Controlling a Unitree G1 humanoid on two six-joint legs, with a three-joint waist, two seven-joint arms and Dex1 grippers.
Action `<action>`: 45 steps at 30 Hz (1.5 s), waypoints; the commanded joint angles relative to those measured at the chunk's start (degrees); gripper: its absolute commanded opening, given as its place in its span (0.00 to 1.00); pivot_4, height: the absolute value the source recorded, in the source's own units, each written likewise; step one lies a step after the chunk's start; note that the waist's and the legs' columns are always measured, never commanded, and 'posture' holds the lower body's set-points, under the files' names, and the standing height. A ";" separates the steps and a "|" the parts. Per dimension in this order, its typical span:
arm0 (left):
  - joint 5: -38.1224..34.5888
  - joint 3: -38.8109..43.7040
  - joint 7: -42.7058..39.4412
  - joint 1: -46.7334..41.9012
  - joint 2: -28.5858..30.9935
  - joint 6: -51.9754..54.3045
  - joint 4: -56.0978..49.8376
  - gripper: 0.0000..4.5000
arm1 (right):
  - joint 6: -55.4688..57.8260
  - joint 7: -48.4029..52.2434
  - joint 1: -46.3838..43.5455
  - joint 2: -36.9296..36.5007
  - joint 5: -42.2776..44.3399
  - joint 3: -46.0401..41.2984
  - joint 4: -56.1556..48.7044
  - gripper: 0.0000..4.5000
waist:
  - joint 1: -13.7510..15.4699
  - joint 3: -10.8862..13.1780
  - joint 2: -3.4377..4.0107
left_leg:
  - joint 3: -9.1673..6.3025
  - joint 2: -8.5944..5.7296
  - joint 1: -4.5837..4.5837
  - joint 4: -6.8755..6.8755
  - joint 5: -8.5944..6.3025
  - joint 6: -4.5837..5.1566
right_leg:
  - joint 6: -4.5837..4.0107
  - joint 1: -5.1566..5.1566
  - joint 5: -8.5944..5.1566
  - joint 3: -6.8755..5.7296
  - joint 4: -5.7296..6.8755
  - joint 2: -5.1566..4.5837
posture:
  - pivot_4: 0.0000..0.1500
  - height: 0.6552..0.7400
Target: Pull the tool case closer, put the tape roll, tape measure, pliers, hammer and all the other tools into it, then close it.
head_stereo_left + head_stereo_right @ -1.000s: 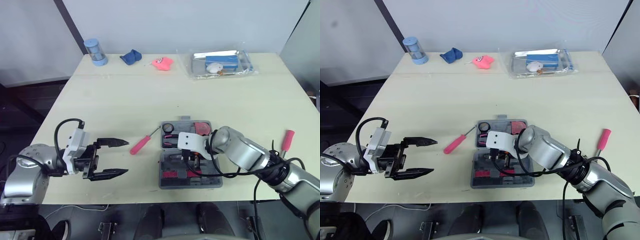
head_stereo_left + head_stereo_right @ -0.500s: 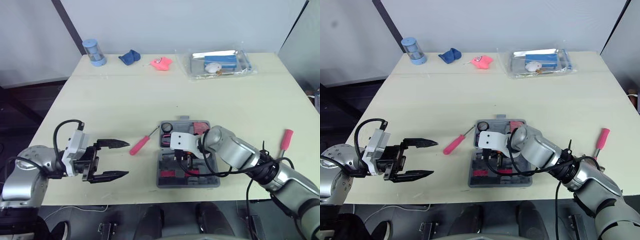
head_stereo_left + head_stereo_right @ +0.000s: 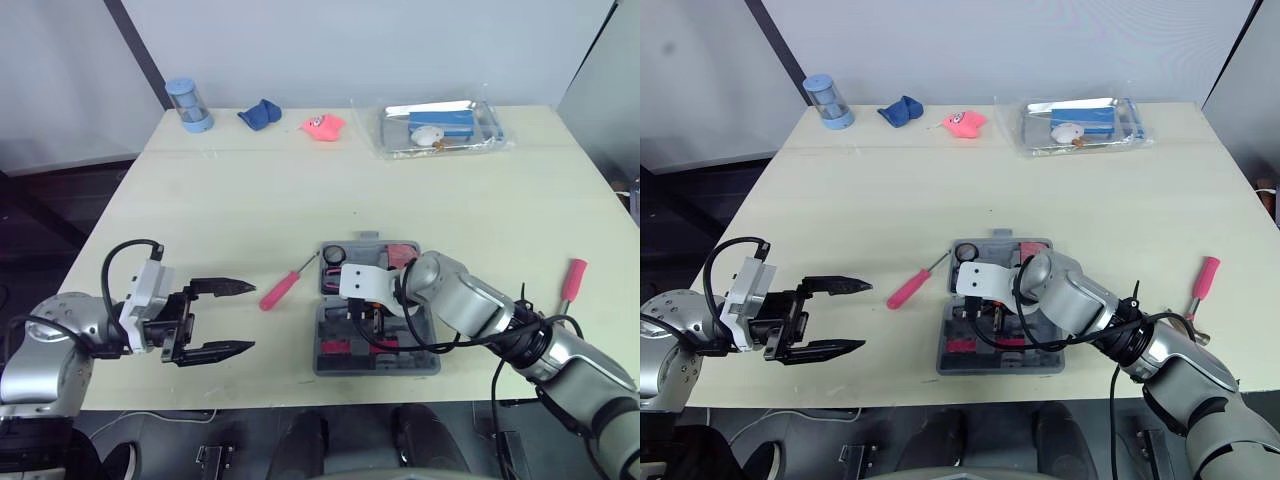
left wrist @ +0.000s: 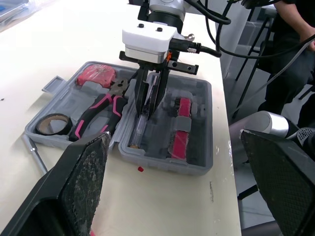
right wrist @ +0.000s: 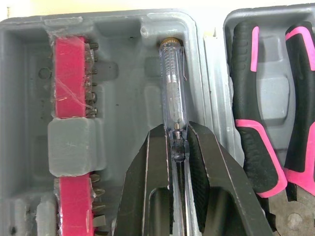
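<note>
Our right gripper [image 5: 176, 132] is down in the open tool case [image 3: 378, 366], fingers clamped on the clear screwdriver [image 5: 173, 88] — it lies in a groove beside the pliers [image 5: 257, 123]. Our left gripper [image 3: 250, 316] hovers spread wide near the pink screwdriver [image 3: 280, 290] on the table [image 3: 250, 200].

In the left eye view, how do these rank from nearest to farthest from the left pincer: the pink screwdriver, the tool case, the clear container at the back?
1. Pink screwdriver, just ahead of the left pincer.
2. Tool case, further to the right.
3. Clear container, at the far edge, right side.
</note>
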 commanded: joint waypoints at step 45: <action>-0.86 1.29 0.94 -0.48 -0.77 0.39 0.11 1.00 | -23.74 0.75 10.33 0.01 3.98 -15.78 -1.05 0.35 | -0.08 -0.01 -0.03 | 0.02 0.00 0.01 0.01 0.01 -0.01 | -0.01 0.01 0.01 0.02 0.02 0.00 | 1.00 1.00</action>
